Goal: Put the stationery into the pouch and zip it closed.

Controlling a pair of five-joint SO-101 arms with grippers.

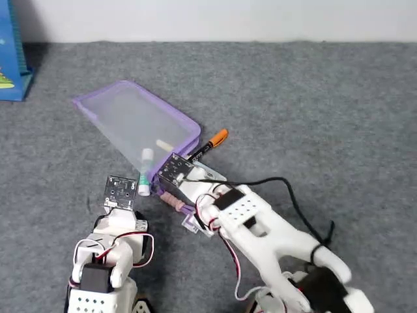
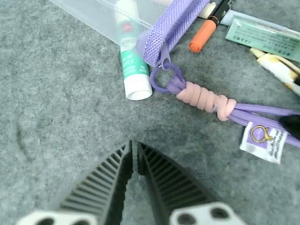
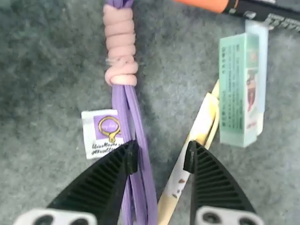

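The translucent pouch [image 1: 133,120] with purple edging lies flat, its mouth toward the arms. A glue stick [image 2: 131,70] pokes out of the mouth. The zipper's purple ring [image 2: 164,77] leads into a pink knot [image 2: 204,98] and a purple cord [image 3: 136,164] with a white tag [image 3: 105,131]. My left gripper [image 2: 132,145] is shut and empty, just short of the glue stick's cap. My right gripper [image 3: 161,157] is open over the cord, which lies along one finger. A cream pen-like item [image 3: 194,154] lies by the other finger. An orange marker [image 1: 210,145] and a green eraser [image 3: 239,89] lie nearby.
Grey carpet covers the table. A blue box [image 1: 12,59] stands at the far left edge. My left arm [image 1: 120,225] and right arm [image 1: 247,218] come in from the near side, with black cables trailing off the right one.
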